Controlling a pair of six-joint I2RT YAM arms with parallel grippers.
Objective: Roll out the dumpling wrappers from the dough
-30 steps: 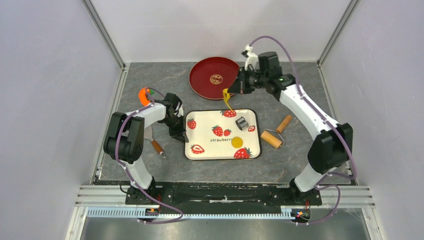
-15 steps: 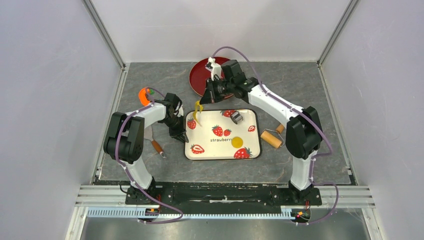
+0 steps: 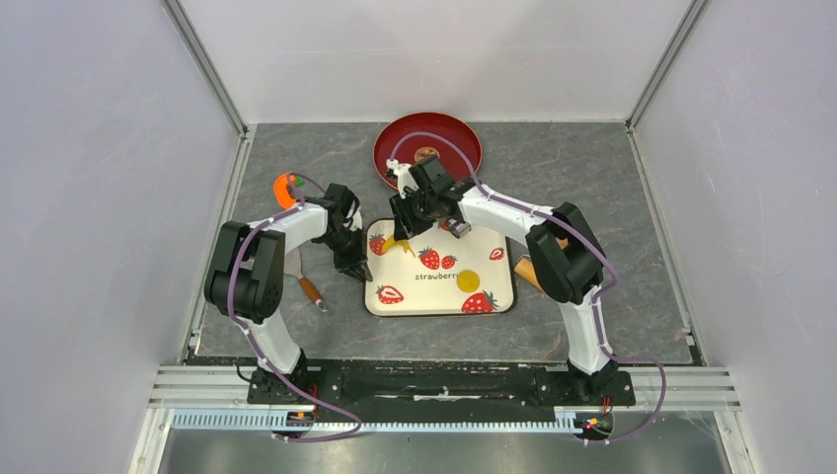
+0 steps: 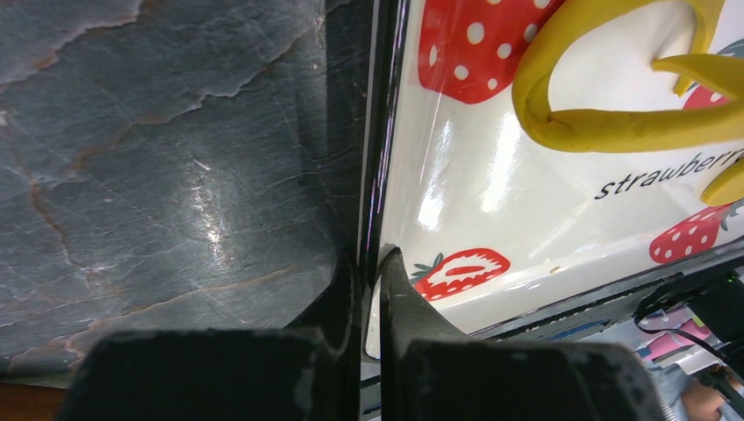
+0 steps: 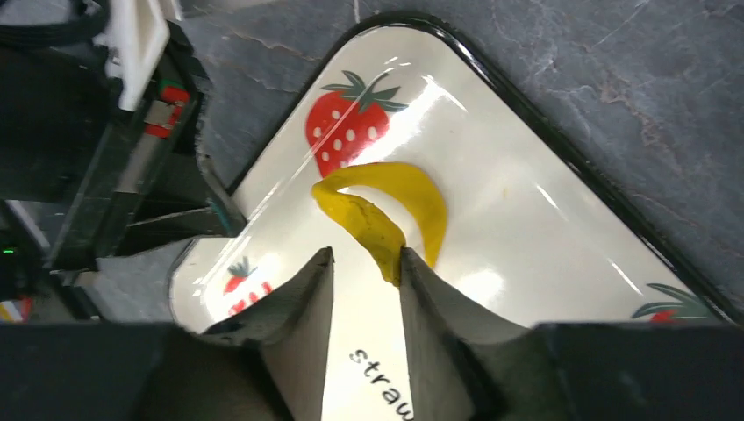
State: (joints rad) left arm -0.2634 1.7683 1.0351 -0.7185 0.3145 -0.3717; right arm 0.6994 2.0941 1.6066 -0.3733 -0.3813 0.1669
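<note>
One wrapper disc [image 3: 468, 279] on tray [image 3: 424, 293], well apart from right jaws opening to release scrap [image 5: 377, 224], left jaws clamping tray rim.

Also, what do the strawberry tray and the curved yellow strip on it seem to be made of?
The strawberry tray looks like glossy plastic or melamine: sharp glare streaks on its white printed surface. The yellow strip seems to be soft, matte dough or putty: it bends in a limp loop with uneven edges.

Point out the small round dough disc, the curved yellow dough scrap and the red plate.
round dough disc [image 3: 468, 279]: top view, centre of its flat face.
curved dough scrap [image 5: 368, 219]: right wrist view, thick middle of the strip.
red plate [image 3: 439, 123]: top view, bare inside near the far rim.
</note>
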